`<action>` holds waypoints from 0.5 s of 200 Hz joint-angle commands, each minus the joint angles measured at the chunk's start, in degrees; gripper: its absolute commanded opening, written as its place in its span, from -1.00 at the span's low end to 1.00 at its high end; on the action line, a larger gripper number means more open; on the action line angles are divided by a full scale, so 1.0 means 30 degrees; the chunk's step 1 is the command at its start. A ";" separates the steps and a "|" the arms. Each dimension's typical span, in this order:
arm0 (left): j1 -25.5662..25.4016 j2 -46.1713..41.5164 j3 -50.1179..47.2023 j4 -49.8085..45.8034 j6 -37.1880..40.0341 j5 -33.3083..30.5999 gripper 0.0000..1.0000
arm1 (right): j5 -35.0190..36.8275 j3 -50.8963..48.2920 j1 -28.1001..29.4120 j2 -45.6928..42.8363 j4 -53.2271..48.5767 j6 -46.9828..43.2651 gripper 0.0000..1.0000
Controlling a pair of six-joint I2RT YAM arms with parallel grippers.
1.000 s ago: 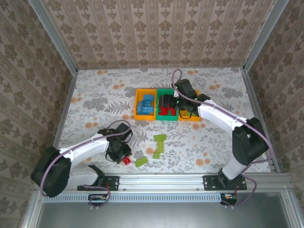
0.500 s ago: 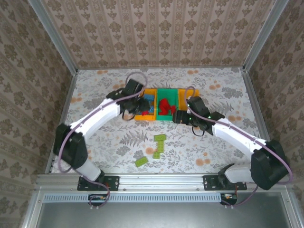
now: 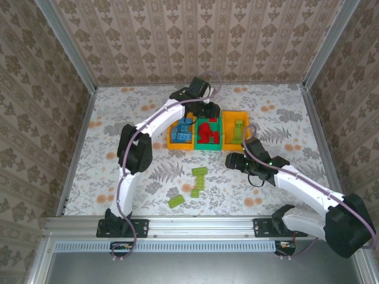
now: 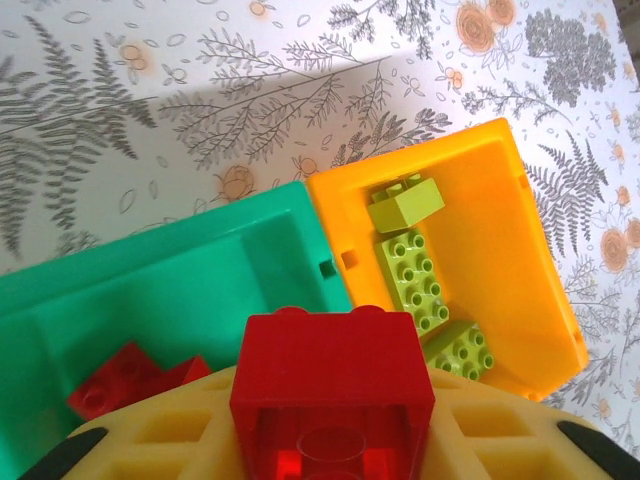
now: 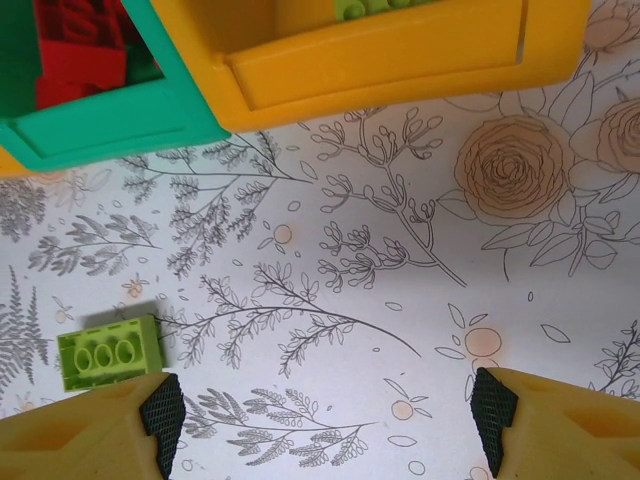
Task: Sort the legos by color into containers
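Note:
My left gripper is over the far side of the green container, shut on a red lego that sits between its yellow fingers. Below it the green container holds red legos. The right orange container holds light green legos, and the left orange container holds blue ones. My right gripper hangs open over bare table in front of the containers. A light green lego lies by its left finger.
Four light green legos lie loose on the floral table in front of the containers: one, a second, a third and a fourth. Patterned walls and metal rails close in the table on all sides.
My left arm has carried the red lego from the near left of the table out to above the green container. My right arm has drawn back from the containers towards the near side.

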 commanded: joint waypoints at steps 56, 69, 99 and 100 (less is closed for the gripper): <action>0.0253 0.0204 0.0524 -0.0457 -0.0465 0.1082 0.36 | 0.0889 0.0388 0.1843 -0.0450 -0.0956 -0.0654 0.50; 0.0251 -0.0354 0.0037 -0.0203 -0.0615 0.0843 0.63 | 0.1074 0.0795 0.2676 0.0214 -0.1099 -0.0944 0.50; 0.0248 -0.2484 -0.1878 0.0998 -0.0737 0.0043 1.00 | 0.1951 0.2069 0.4625 0.2226 -0.1629 -0.0148 0.51; 0.0235 -0.2591 -0.1957 0.1041 -0.0737 0.0013 1.00 | 0.1953 0.2122 0.4683 0.2298 -0.1629 -0.0109 0.51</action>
